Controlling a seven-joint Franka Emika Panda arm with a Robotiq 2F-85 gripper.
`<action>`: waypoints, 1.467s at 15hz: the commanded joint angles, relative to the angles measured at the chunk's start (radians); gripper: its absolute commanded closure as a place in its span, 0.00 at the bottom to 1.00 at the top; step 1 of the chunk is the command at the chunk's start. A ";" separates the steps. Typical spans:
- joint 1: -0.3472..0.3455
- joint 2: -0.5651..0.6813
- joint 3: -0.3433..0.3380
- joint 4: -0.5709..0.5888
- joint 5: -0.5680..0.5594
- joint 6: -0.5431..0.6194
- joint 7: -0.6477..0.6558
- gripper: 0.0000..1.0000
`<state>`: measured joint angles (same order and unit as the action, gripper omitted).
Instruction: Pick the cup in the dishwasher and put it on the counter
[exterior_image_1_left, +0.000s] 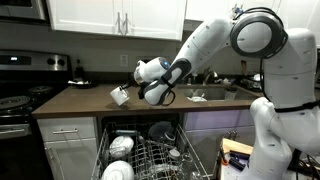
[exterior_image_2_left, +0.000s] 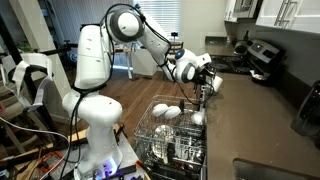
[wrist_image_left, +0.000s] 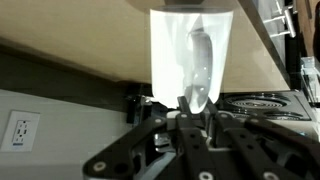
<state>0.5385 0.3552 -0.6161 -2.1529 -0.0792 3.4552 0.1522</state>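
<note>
White and glossy, the cup (exterior_image_1_left: 119, 96) looks small and plain-sided. In the wrist view it (wrist_image_left: 190, 55) fills the middle of the picture as a pale, almost glowing cylinder with a grey streak down its wall; the streak is the handle, facing the camera. It is out of the dishwasher (exterior_image_1_left: 135, 126) and sits tilted at the end of the arm, over the near edge of the dark brown tabletop (exterior_image_1_left: 75, 100). It is left of the sink (exterior_image_1_left: 210, 95) and right of the stove (exterior_image_1_left: 20, 90). Whether it touches the tabletop cannot be told.

The hand (exterior_image_1_left: 128, 93) is clamped on the cup, its black fingers (wrist_image_left: 181, 104) drawn almost together at the cup's lower edge in the wrist view, with only the cup's handle between them. It touches nothing else.

Below, the dishwasher stands open. Its grey wire rack (exterior_image_2_left: 160, 150) is pulled out and holds white bowls (exterior_image_2_left: 166, 112) and plates.
</note>
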 joint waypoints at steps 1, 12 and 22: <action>0.021 0.050 -0.042 0.069 0.046 0.000 0.000 0.95; 0.025 0.134 -0.074 0.113 0.091 -0.001 0.018 0.94; 0.083 0.103 -0.120 0.028 0.094 -0.004 0.009 0.94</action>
<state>0.5846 0.4713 -0.7088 -2.0870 -0.0060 3.4550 0.1642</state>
